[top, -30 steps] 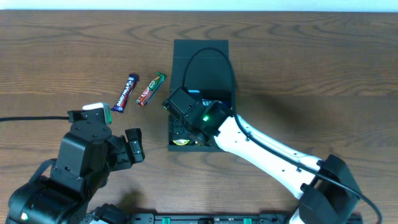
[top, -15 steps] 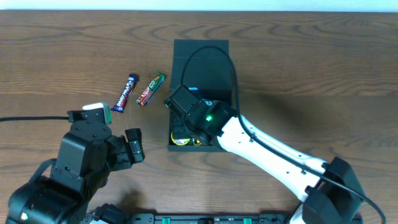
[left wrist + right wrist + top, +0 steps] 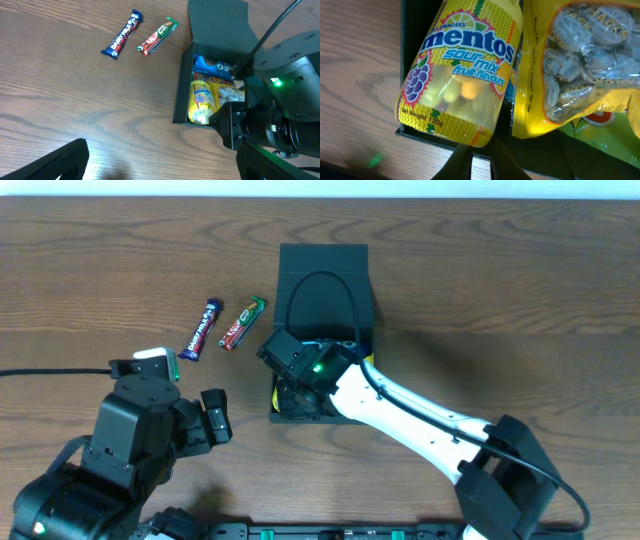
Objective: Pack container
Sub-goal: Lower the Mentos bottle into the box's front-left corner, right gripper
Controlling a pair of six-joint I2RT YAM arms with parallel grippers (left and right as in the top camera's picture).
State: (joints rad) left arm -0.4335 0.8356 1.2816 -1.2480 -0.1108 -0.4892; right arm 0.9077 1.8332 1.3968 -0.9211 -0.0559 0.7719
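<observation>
- The right tool (image 3: 481, 149) is down inside the dark green container (image 3: 180, 90), at the near end of the box. Its fingers are clenched close together, and nothing is between them.
- Just past its tips lies a yellow Mentos bottle (image 3: 462, 75). The bottle is on its side, by the wall on this tool's left.
- On the right of the bottle, touching it, is a yellow bag of silver-wrapped sweets (image 3: 575, 65). A bit of a green packet (image 3: 605, 137) shows under the bag.
- Farther from this tool, at the far end of the box, lies a blue Oreo packet (image 3: 212, 65).
- The lid (image 3: 322, 270) is open, beyond the right tool at the far end.
- The left tool (image 3: 161, 150) is released. Its fingers are wide apart and hold nothing. It hangs over the bare wooden tabletop (image 3: 500, 300).
- The container sits on the tabletop, ahead of the left tool and to its right, not touching it.
- Ahead of the left tool and a little to its left lie a blue Dairy Milk bar (image 3: 122, 41) and a red and green KitKat bar (image 3: 157, 36).
- The two bars are side by side, near each other but apart. Both are outside the box.
</observation>
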